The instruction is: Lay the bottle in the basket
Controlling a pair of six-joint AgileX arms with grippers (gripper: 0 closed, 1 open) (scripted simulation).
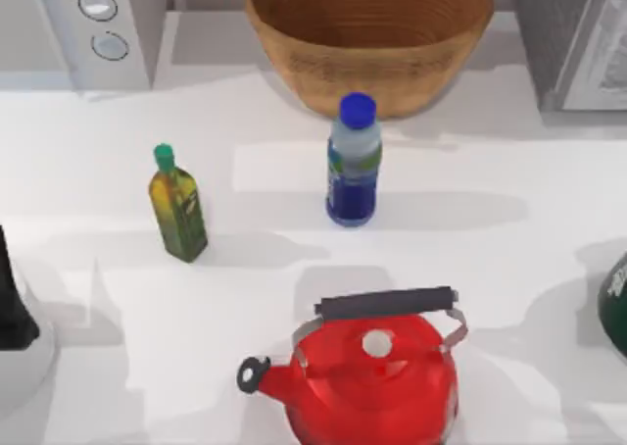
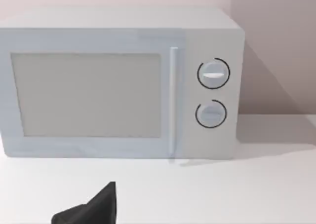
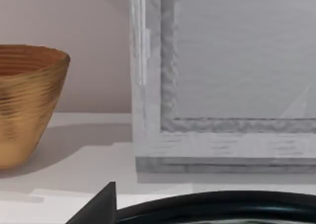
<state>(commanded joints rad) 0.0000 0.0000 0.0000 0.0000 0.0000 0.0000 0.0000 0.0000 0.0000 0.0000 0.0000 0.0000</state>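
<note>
At the tabletop's (image 1: pixel 549 185) left edge, the left arm (image 1: pixel 15 303) sits parked, well left of the bottle (image 1: pixel 354 161); its claw (image 2: pixel 94 206) shows as a dark tip facing the microwave (image 2: pixel 118 86), and whether it is apart or together cannot be told. The bottle stands upright, blue cap up, dark blue below, just in front of the basket (image 1: pixel 370 38).

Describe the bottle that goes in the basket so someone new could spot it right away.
Find the big wicker basket at the back of the table. The bottle stands upright just in front of it. Its blue cap and dark blue base set it apart from the smaller green-capped oil bottle to its left.
</note>
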